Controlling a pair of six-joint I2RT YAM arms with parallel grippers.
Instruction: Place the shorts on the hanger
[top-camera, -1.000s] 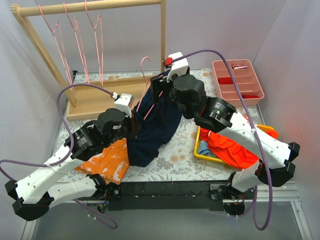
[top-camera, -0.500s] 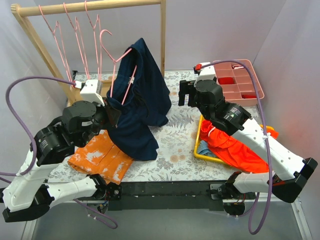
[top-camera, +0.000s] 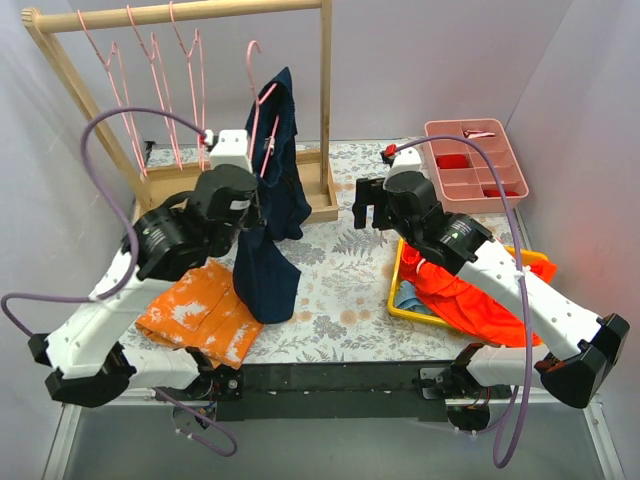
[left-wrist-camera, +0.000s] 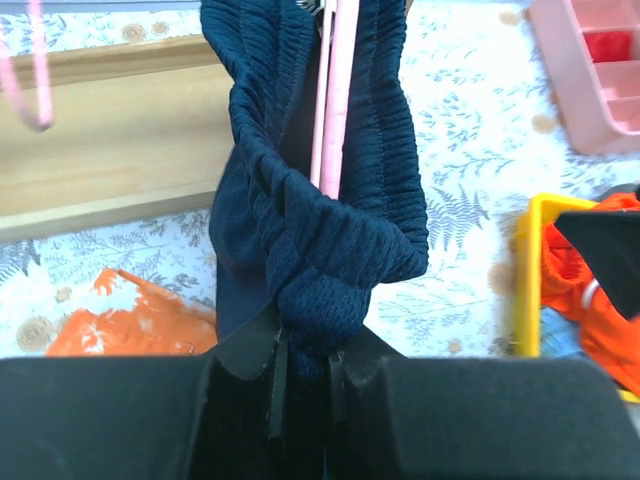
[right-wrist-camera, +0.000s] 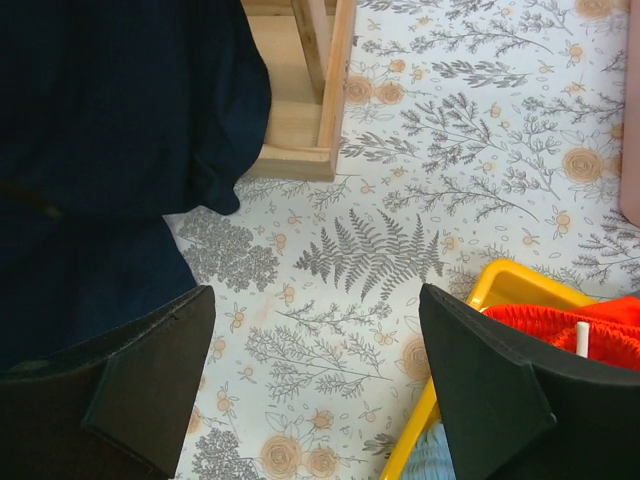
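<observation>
The left gripper (left-wrist-camera: 305, 375) has its jaws clamped on a bunch of the navy shorts (left-wrist-camera: 265, 230), which drape over the pink hanger (left-wrist-camera: 335, 100). The right gripper (right-wrist-camera: 315, 370) hangs over the table (right-wrist-camera: 400, 200), jaws apart.

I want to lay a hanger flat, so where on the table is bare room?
Widest: the table centre, between the hanging shorts, the yellow tray and the near edge. Smaller: the strip between the rack base and the pink tray, partly under the right gripper. Crowded: the left, with the orange cloth, and the right trays.
</observation>
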